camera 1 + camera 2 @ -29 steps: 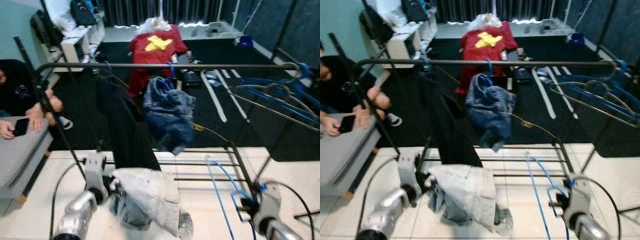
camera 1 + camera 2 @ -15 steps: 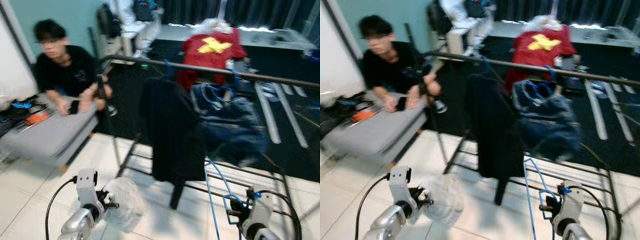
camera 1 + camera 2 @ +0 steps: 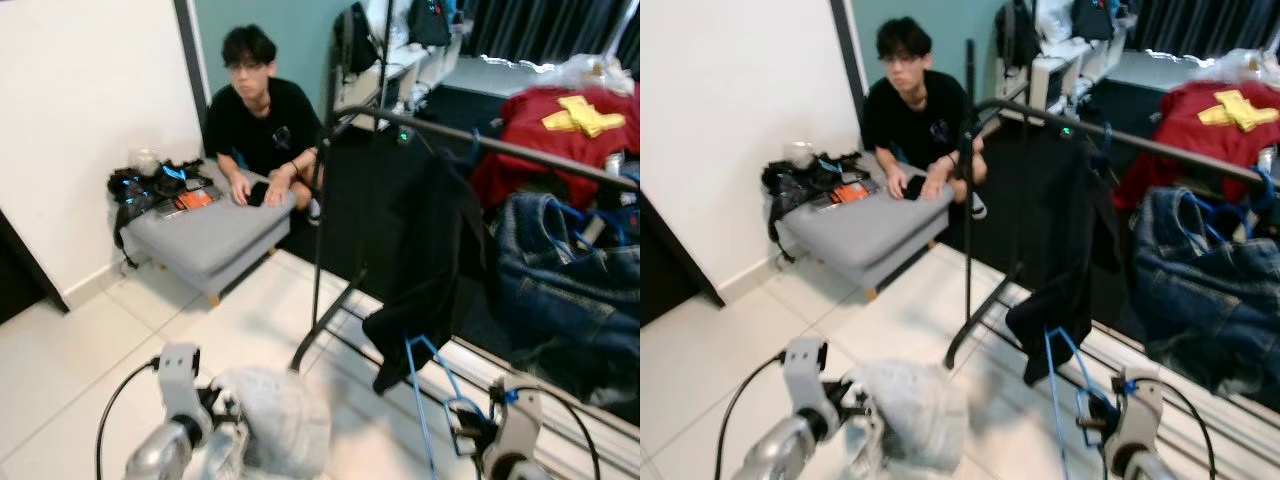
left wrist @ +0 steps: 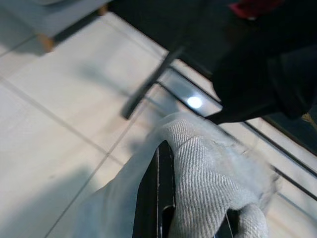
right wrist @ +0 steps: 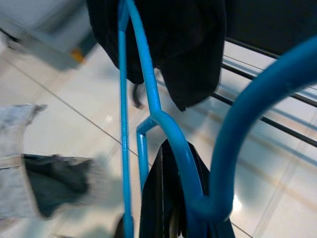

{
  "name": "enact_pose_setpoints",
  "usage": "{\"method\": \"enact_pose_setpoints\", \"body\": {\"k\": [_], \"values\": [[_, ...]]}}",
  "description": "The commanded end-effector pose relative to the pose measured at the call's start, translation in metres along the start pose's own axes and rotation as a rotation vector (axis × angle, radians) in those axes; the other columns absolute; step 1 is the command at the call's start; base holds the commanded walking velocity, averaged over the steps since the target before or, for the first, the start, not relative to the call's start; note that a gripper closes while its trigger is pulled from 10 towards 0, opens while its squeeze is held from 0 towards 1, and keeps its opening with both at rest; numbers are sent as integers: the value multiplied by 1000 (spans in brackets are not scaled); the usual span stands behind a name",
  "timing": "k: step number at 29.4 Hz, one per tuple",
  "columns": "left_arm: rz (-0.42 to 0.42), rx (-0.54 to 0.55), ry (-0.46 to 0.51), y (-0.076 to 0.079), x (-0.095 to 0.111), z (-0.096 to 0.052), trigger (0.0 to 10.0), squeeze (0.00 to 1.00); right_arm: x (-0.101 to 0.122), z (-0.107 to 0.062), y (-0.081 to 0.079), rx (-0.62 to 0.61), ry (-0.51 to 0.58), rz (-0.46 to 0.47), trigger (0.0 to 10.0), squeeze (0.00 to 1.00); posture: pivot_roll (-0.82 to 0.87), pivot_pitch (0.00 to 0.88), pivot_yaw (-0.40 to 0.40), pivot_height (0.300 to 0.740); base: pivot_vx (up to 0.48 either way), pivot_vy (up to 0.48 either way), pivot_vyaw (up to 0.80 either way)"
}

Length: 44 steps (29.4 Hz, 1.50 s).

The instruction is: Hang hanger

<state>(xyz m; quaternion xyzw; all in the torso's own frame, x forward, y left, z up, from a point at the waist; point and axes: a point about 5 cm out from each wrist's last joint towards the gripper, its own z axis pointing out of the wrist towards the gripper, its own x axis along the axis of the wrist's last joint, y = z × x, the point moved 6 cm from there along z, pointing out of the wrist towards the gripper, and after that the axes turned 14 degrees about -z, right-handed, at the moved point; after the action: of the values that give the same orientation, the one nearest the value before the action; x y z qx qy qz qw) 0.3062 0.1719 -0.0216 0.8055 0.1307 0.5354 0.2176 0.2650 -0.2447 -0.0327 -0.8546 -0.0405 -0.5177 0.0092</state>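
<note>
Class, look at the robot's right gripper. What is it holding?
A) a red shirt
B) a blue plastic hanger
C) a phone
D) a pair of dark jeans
B: the right gripper is closed around the neck of the blue plastic hanger, whose frame rises in front of the black garment hanging on the rack.
</note>
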Motion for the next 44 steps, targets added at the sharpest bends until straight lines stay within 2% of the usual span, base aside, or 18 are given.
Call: {"method": "enact_pose_setpoints", "body": {"k": [1,10,21,25,32,44], "values": [[5,-13,4,1,2,1,10000,0,-8,-3,0,1,-20,-6,10000,0,61,36,-9,740,0,0,781],[-3,0,-12,-3,-3,2,10000,0,-10,-1,-2,16,-26,-14,10000,0,61,12,-20,740,0,0,781],[-2,-3,0,4,-7,4,10000,0,-12,-2,8,13,-36,-17,10000,0,24,30,-58,740,0,0,781],[1,-4,9,10,-9,6,10000,0,-12,-3,18,-9,-35,-22,10000,0,-25,28,-21,740,0,0,781],[6,-12,0,13,-5,12,10000,0,-8,3,19,-23,-27,-36,10000,0,-43,27,29,740,0,0,781],[10,-10,9,14,-1,16,10000,0,-5,8,18,-10,-27,-39,10000,0,-28,26,13,740,0,0,781]]}}
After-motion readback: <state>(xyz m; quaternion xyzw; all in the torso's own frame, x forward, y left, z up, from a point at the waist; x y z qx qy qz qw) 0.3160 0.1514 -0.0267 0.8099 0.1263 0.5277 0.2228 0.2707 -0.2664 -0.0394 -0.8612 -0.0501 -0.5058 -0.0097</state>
